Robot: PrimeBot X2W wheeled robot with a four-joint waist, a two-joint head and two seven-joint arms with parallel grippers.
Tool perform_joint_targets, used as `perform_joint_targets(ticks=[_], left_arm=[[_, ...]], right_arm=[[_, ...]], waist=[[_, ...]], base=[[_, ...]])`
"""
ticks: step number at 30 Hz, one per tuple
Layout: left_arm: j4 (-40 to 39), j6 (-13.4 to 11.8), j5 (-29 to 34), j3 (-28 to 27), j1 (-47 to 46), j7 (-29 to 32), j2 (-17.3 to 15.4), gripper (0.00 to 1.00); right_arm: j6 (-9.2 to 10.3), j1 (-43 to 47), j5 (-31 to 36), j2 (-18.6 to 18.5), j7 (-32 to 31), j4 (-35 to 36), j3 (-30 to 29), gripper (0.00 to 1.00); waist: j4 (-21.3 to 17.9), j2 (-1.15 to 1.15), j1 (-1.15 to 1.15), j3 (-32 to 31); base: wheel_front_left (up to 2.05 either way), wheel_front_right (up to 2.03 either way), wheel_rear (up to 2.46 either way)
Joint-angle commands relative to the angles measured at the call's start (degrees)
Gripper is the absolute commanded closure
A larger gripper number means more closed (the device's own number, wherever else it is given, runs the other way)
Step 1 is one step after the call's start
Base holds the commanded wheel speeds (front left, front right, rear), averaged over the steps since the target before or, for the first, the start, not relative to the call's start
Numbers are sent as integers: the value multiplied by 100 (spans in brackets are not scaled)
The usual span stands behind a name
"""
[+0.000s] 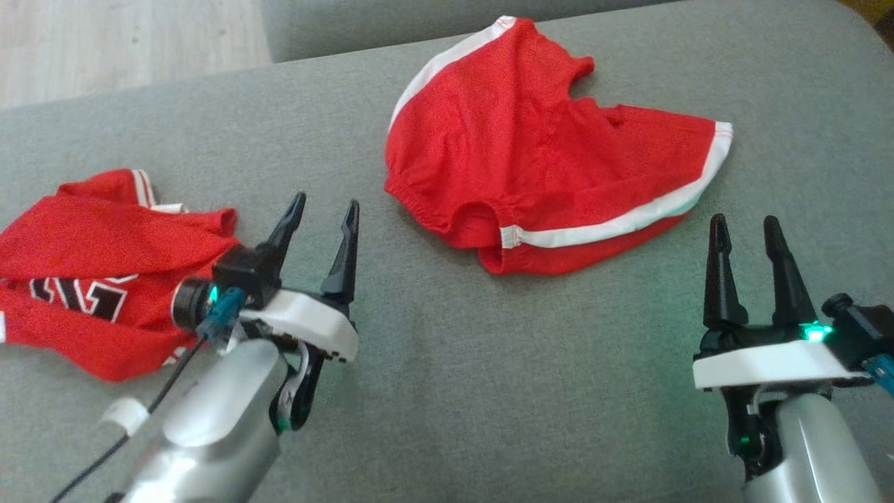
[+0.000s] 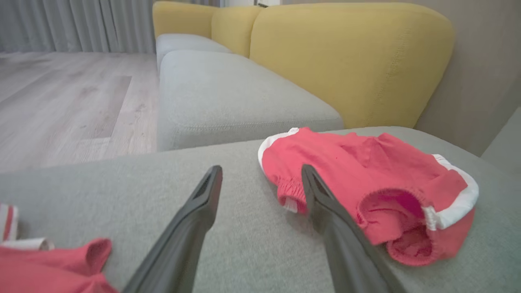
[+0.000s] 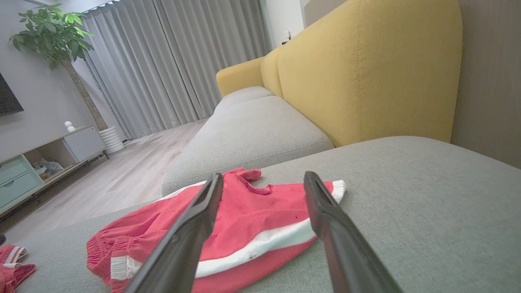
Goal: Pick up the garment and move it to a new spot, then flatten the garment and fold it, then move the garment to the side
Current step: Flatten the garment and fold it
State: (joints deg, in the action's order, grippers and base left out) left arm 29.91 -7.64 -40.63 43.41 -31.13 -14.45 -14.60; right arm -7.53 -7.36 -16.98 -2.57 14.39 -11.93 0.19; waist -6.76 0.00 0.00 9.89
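The garment (image 1: 545,147), red shorts with white side stripes and an elastic waistband, lies crumpled on the grey seat cushion (image 1: 447,391) at centre back. My left gripper (image 1: 327,202) hovers open to its lower left, nothing between its fingers. In the left wrist view the shorts (image 2: 366,179) sit just ahead and right of the open left gripper (image 2: 261,169). My right gripper (image 1: 744,221) stands open a short way below the shorts' right end. In the right wrist view the shorts (image 3: 260,215) lie just beyond the spread fingers of the right gripper (image 3: 263,176).
A second red piece, a jersey (image 1: 91,272) with black and white lettering, lies bunched at the left, beside my left wrist. A yellow backrest (image 2: 346,61) rises behind the cushion. Another grey seat (image 2: 228,97) and wooden floor (image 1: 126,42) lie beyond the far edge.
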Motion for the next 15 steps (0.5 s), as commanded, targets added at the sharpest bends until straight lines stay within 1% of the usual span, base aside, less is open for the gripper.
perform_joint_targets(ticks=[1,4,5,6,9,12,15], left_arm=[[-212,-36,69,-160,-372,-25,-163,0],[-253,-36,236,10,-460,169,-283,0],[-231,-9,281,88,-494,289,-319,0],[-113,39,410,282,-584,603,-415,0],[147,24,496,386,-732,902,-505,0],[444,103,593,505,-884,1079,-580,0],[761,179,644,535,-1078,1053,-588,0]], right_arm=[[4,-98,39,-31,61,171,151,0],[4,-140,29,-31,61,183,169,0],[4,-154,15,-31,61,189,173,0],[4,-173,-16,-31,61,195,182,0],[4,-187,-57,-31,61,193,203,0],[4,-226,-91,-31,61,196,260,0],[4,-278,-145,-31,61,211,281,0]], waist=[[-48,0,0,37],[-171,0,0,143],[-214,0,0,188],[-300,0,0,276],[-429,0,0,414],[-574,0,0,540],[-719,0,0,670]], base=[[0,0,0],[0,0,0],[0,0,0],[0,0,0],[0,0,0],[0,0,0],[0,0,0]])
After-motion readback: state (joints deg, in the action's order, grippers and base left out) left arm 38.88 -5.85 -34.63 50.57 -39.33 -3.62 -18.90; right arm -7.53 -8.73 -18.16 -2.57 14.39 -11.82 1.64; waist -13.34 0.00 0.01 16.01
